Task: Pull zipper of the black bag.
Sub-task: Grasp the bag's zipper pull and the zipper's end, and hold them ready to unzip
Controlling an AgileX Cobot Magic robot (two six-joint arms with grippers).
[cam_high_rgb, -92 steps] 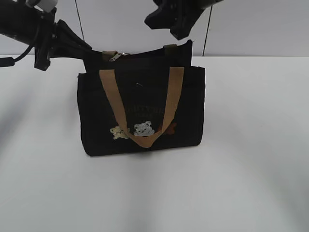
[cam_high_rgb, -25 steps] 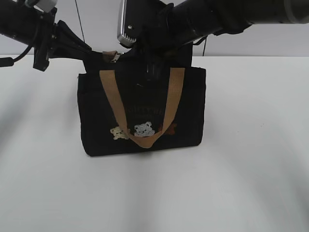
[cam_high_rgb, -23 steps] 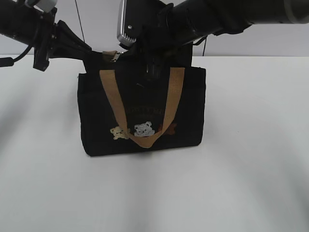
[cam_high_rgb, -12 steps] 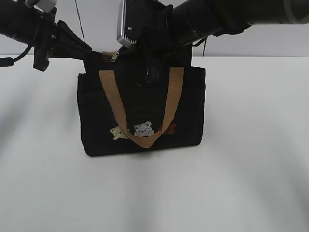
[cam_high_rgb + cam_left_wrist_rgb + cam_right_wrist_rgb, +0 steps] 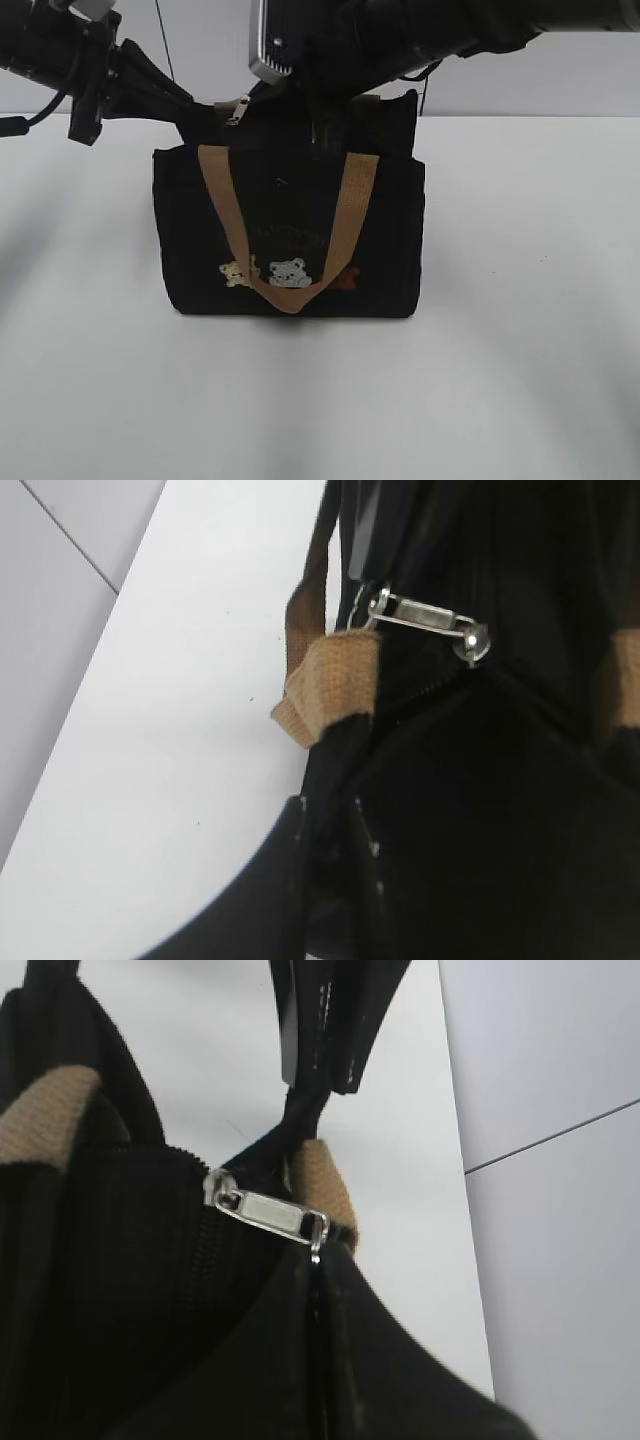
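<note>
The black bag [image 5: 290,230] stands upright on the white table, with tan handles and small bear patches on its front. Its silver zipper [image 5: 238,109] lies at the left end of the top zip track. It also shows in the left wrist view [image 5: 425,616] and the right wrist view [image 5: 268,1211]. My left gripper [image 5: 192,104] is shut on the bag's top left end; its dark jaws [image 5: 335,825] pinch black fabric beside a tan strap end [image 5: 335,675]. My right gripper [image 5: 250,97] reaches across the bag top, and its jaws [image 5: 320,1265] are shut on the tip of the zipper.
The white table [image 5: 520,300] spreads round the bag, with a pale wall behind it. My right arm [image 5: 420,30] crosses above the bag top. The left jaws also show in the right wrist view [image 5: 322,1030], holding the bag's end.
My right arm came down across the bag top to the zipper. In the last half second the bag shifted slightly left and its top pulled up taut.
</note>
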